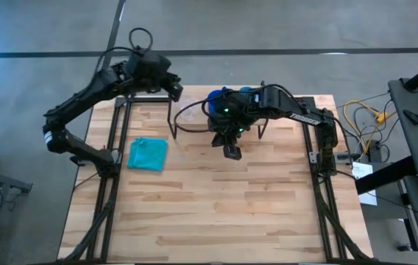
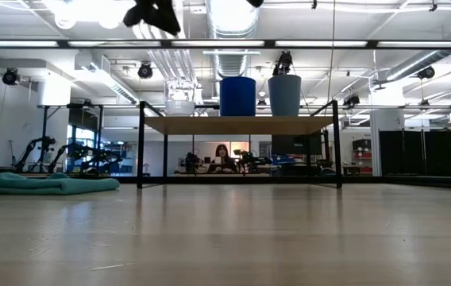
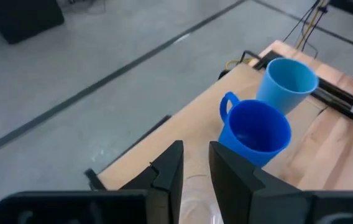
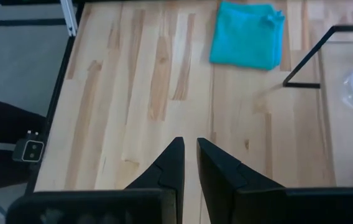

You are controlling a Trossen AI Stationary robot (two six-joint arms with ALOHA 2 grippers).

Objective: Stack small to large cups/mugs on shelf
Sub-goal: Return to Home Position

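Three vessels stand upright in a row on the shelf (image 2: 237, 125): the clear cup (image 2: 179, 99), the dark blue mug (image 2: 237, 96) and the light blue cup (image 2: 284, 94). My left gripper (image 1: 174, 90) hovers above the shelf's left end, just over the clear cup (image 3: 195, 193). Its fingers are a little apart and touch nothing. The dark blue mug (image 3: 255, 129) and the light blue cup (image 3: 287, 82) lie beyond it. My right gripper (image 1: 231, 151) hangs over the bare table in front of the shelf, with its fingers (image 4: 175, 163) shut and pointing down.
A folded teal cloth (image 1: 147, 154) lies on the table left of the shelf. It also shows in the right wrist view as the teal cloth (image 4: 247, 33). The shelf's black legs (image 4: 301, 68) stand on the tabletop (image 1: 216, 206), which has bare wood toward its near edge.
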